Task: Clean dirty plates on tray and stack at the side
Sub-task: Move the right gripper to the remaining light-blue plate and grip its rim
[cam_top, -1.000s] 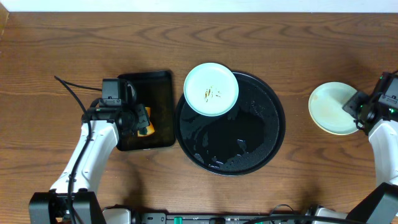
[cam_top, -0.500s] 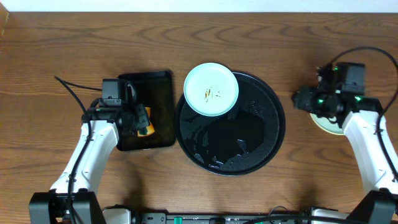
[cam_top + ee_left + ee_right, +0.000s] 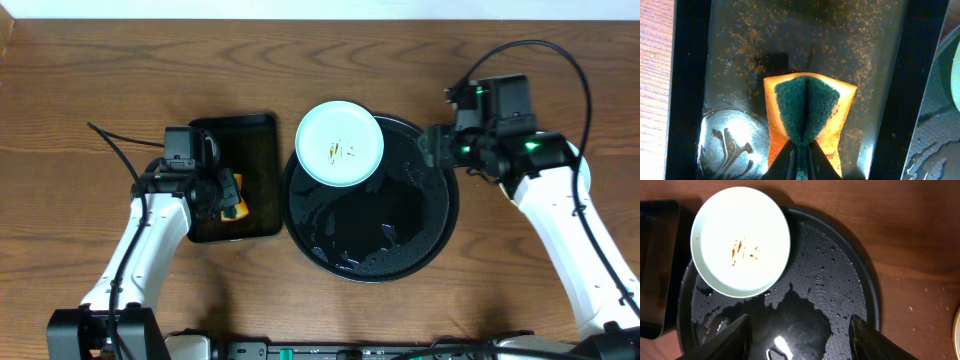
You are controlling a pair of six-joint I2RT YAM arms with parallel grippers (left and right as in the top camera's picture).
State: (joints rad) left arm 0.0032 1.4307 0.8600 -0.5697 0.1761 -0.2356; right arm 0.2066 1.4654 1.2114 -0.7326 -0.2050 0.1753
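— Where do we find the plate?

— We see one pale blue plate lying on the round tray, on the part toward the far edge of the table and a little toward the left edge. Its edge passes over the tray's rim there. Thin brown smears mark its middle. (The tray itself is wet, with drops and puddles.) The tray sits about mid-table.

— And our left gripper?

— It is clenched on a sponge, orange with a dark green face, folded by the pinch. We hold it over the small tray, which lies just beside the round one, toward the left edge. We cannot tell whether the sponge touches the small tray.

— And the right gripper?

— Its jaws stand wide apart and grasp nothing. We see it above the round tray's rim on the side toward the right edge, apart from the plate.
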